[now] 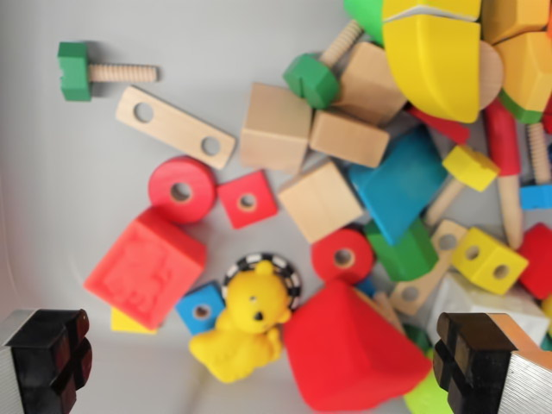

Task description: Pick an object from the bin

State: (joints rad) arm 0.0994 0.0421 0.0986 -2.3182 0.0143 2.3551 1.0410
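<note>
Wrist view looks straight down into the bin (69, 172), whose pale grey floor is covered with many wooden and plastic toys. The gripper (259, 362) is released: its two black fingertips (50, 354) stand wide apart at the bottom corners, one on the wrist view's left and one on the wrist view's right, and they hold nothing. Between them, near the bottom middle, lies the yellow bear (246, 323), a small soft figure, and its head rests against a black-and-white ring (289, 269). Just beside the bear, on the wrist view's right, lies a big red block (349, 349), touching it. On the other side sits a small blue square (200, 306) with a hole, and further left a red cube (147, 263) with raised marks that I cannot read. Above these lie a red disc (181, 190) and a red square (247, 198), both with a hole. A wooden strip (175, 126) with two holes lies tilted near a green-headed bolt (90, 72) in the upper left, well apart from the gripper. Plain wooden cubes (321, 200) are in the middle, and a blue block (401, 181) lies to their right. A large yellow piece (435, 65) fills the top right, over a crowded heap of small parts.
</note>
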